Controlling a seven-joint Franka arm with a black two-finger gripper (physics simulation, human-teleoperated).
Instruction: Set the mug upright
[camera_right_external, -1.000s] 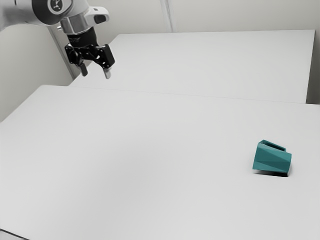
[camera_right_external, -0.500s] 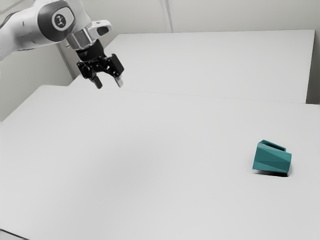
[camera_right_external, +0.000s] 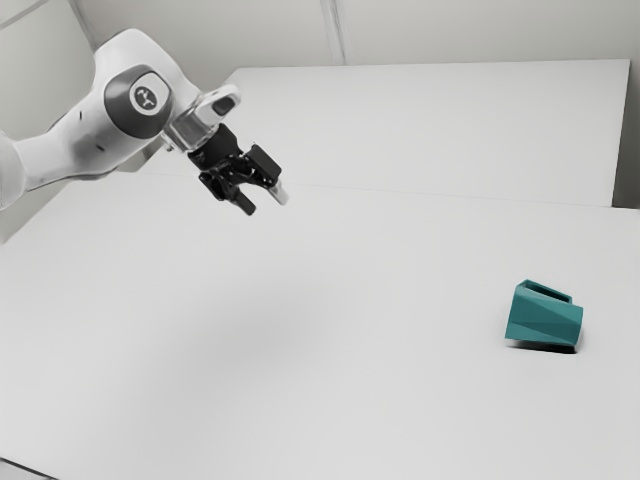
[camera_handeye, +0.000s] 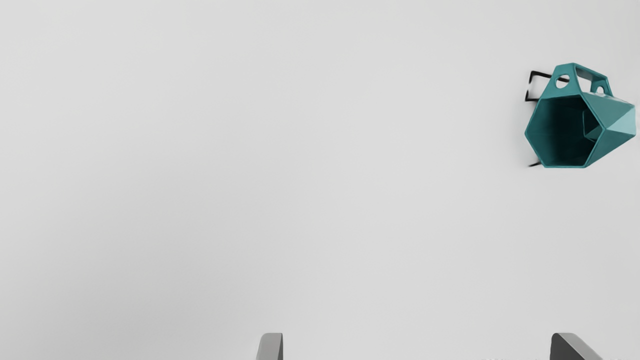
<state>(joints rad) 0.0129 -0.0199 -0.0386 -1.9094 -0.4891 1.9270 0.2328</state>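
Fronting a pale wall (camera_right_external: 480, 30), white table (camera_right_external: 350, 400).

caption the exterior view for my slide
An open black two-finger gripper hovers over a smooth white table, apart from a teal faceted mug lying on its side.

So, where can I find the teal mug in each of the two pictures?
Exterior view: the mug lies on its side toward the exterior view's right, well away from the open fingers.
Wrist view: it is beyond the fingertips, roughly in line with one of them.
Shared landmark: its handle, raised off the table.
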